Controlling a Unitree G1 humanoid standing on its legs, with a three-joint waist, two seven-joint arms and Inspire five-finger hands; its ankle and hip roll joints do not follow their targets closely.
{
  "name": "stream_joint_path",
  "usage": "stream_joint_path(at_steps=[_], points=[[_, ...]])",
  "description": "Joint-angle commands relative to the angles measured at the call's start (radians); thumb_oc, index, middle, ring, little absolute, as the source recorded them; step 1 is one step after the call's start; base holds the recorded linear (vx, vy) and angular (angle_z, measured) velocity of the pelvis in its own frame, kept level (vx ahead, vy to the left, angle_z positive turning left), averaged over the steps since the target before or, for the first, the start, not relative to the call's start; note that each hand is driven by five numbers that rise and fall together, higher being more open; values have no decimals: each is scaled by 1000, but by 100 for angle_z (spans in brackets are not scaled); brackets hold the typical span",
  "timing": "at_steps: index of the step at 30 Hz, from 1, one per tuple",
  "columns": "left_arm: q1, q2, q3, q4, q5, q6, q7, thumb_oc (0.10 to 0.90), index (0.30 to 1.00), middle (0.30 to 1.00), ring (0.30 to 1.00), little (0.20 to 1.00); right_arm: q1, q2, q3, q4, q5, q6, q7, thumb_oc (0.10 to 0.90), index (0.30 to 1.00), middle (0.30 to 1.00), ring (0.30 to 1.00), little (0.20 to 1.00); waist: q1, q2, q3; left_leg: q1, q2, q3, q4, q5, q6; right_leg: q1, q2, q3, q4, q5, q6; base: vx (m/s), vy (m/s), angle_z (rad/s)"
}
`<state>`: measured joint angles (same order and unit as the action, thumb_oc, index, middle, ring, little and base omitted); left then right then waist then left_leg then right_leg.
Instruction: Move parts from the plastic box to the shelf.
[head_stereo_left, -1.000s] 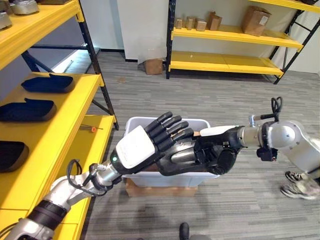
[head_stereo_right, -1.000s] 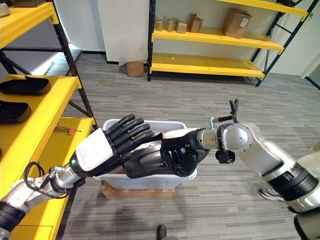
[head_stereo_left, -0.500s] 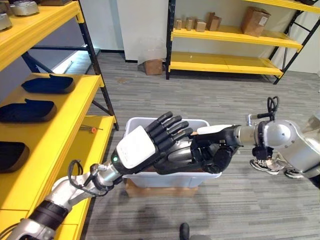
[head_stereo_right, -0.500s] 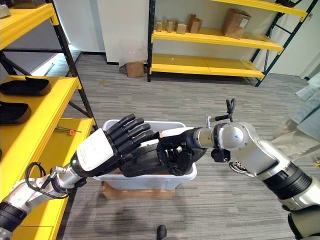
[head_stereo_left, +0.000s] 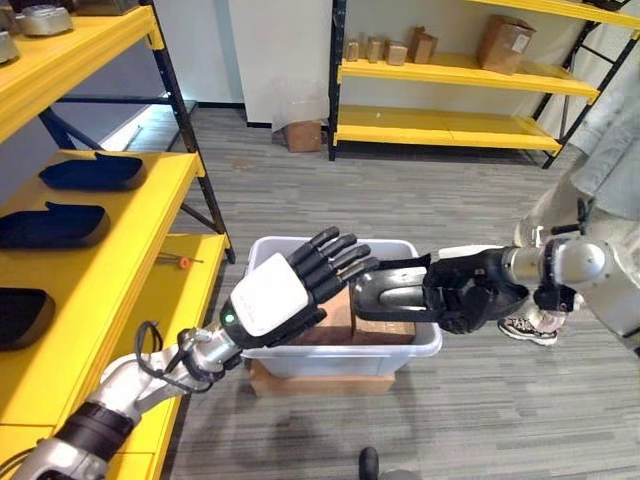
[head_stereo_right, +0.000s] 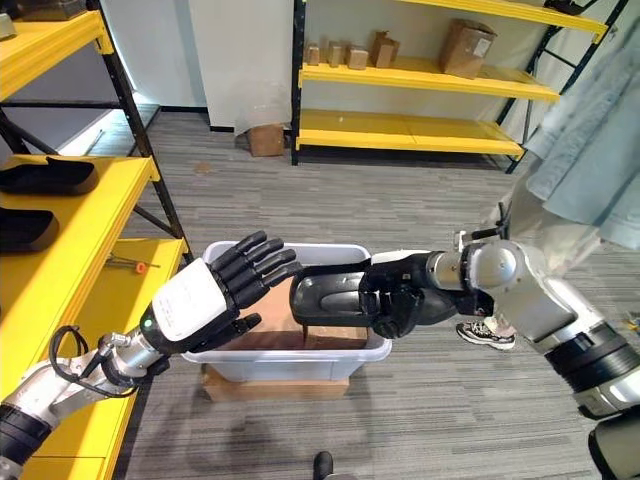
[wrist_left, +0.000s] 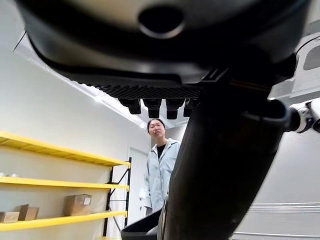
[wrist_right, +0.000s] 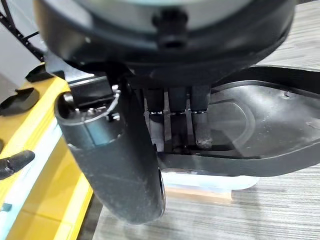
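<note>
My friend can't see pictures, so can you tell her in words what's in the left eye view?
The robot's right hand holds a black plastic part above a white plastic box. Its left hand hangs open beside the part. Yellow shelves on the left carry dark parts, and a person stands at the right.

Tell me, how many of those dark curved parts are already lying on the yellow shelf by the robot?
3 show: one farthest back, one in the middle, one nearest, cut by the picture's edge. More may lie beyond it.
</note>
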<state>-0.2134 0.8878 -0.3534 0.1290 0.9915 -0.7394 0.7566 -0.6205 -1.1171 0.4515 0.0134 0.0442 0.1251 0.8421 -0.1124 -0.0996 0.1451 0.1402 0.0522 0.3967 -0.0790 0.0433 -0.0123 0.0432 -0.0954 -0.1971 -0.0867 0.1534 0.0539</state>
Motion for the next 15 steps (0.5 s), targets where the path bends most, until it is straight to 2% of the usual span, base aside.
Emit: stream_joint_path(at_steps=[1,5,8,15], points=[[-36,44,57,9,-59,2,96,900,1000,1000,1000,1000,-89,-66,-104,29,71,-78,-13,400,300,300,300,300,17,-12,-76,-4,49,-110,-8,-66,-41,64,-5,10,42,-127,79,0,0,0],[-33,50,55,7,-52,-27,103,900,1000,1000,1000,1000,-103,-82,-86,-8,171,-98,45,400,300,300,300,300,16,-13,-75,-3,49,-110,-8,-66,-41,64,-4,13,37,-124,78,0,0,0],[-43,33,46,16,-38,-26,115,900,1000,1000,1000,1000,-107,-55,-79,-98,255,-64,76,400,300,300,300,300,13,-11,-77,-4,50,-109,-8,-67,-42,64,-4,17,36,-124,79,0,0,0],[-59,10,32,21,-32,-29,106,900,1000,1000,1000,1000,-101,-27,-76,-191,318,-22,103,400,300,300,300,300,15,-12,-77,-5,52,-113,-8,-67,-43,63,-3,20,34,-122,78,0,0,0]])
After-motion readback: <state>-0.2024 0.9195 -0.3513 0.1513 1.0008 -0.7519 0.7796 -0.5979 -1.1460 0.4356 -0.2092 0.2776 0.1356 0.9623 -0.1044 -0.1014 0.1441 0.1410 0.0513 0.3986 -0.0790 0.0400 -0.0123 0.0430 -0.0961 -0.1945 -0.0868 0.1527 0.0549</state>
